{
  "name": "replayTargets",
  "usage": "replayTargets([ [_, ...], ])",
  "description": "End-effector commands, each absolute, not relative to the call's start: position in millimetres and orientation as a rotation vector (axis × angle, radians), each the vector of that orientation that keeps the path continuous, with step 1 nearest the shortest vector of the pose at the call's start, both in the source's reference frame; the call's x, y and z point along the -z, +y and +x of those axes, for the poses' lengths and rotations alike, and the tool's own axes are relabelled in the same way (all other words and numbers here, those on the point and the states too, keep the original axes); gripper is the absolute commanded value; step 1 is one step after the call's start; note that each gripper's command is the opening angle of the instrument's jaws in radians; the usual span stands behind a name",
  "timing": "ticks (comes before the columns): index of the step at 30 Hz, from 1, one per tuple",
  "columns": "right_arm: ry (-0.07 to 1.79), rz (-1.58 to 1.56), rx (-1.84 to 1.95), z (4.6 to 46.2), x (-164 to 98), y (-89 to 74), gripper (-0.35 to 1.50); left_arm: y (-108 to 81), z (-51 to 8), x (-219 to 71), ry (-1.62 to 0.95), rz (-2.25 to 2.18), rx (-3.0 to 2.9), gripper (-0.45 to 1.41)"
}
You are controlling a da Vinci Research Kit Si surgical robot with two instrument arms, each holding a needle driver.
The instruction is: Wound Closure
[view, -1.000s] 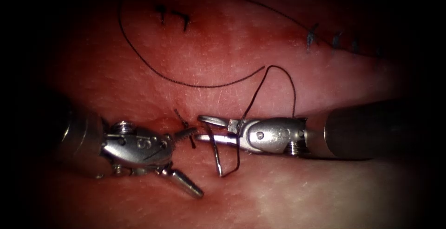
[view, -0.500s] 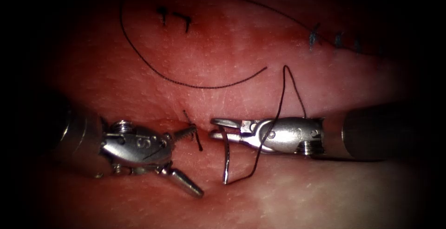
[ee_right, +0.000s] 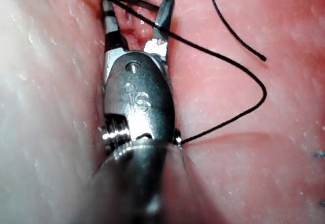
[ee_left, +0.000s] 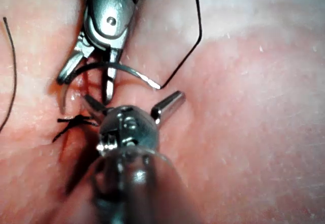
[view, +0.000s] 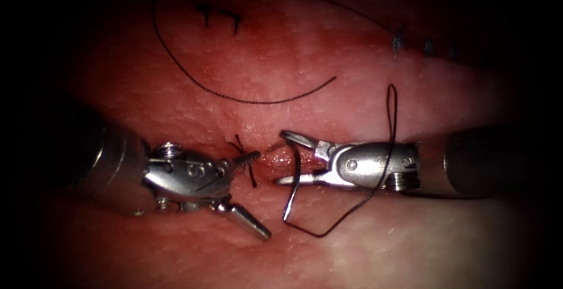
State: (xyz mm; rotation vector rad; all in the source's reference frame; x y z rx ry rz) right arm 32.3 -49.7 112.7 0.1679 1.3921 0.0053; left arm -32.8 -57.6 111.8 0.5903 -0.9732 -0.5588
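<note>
Right arm's steel needle driver (view: 284, 159), jaws apart, straddles the curved steel needle (view: 292, 189) without gripping; needle free at cut's 3 o'clock edge, trailing black thread (view: 352, 210); left driver (view: 249, 192) gapes empty

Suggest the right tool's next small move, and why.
Probably close the right tool on the needle: its jaws stand open astride the needle, gripping nothing. The left tool is open and empty too. Can't tell whether the needle is in the tissue.
</note>
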Motion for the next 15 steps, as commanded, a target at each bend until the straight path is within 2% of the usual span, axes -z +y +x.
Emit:
replayTargets([
  [1,1.401,0.154,0.002,32.8,-112.4,-49.5,1.43,-58.6,-33.2,-112.7,-0.975,0.589,0.557,0.99],
  [15,1.414,0.113,0.019,32.0,-110.4,-48.1,1.31,-63.3,-31.4,-117.2,-0.930,0.649,0.547,0.99],
])
